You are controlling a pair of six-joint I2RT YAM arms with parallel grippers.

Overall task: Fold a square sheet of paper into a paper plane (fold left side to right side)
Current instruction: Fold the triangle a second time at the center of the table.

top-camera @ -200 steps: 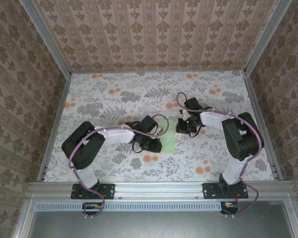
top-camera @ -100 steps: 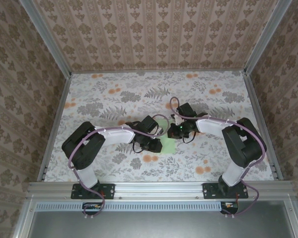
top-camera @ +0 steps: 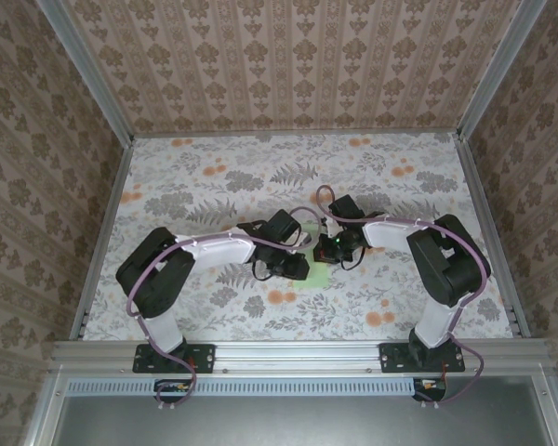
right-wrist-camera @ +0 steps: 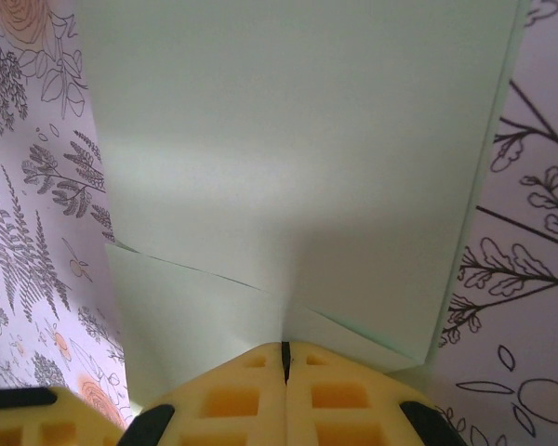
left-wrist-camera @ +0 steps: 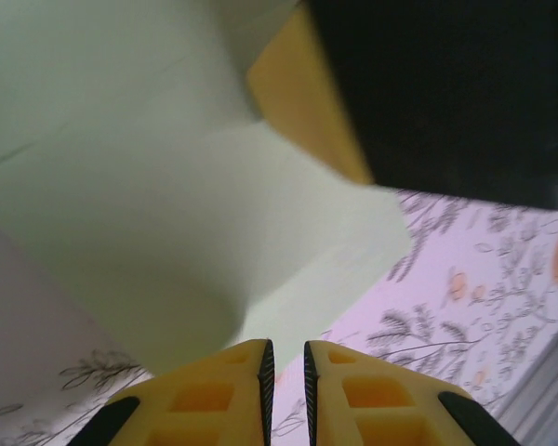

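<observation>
Right gripper (right-wrist-camera: 285, 346) fully closed, tips down on the paper (right-wrist-camera: 288, 167) right where two creases meet; can't tell if it pinches a layer or just presses. Left gripper (left-wrist-camera: 285, 358) almost closed, with a thin slit between the jaws and tabletop (top-camera: 214, 177) print showing through it. Its tips are at the paper's edge; can't tell if it grips anything. From above, the two grippers sit just beside each other over the paper. Paper lies about mid-tabletop, a bit nearer the near edge, mostly under both wrists; a pale-green corner peeks out on the near side. In the left wrist view a layer curls up off the table, not flat. My read: mid-fold, a flap going over, crease not set yet. Next move needs the flap laid flat with edges lined up, one gripper pinning the sheet while the other runs along the crease. Risk is the sheet sliding or the flap springing back
</observation>
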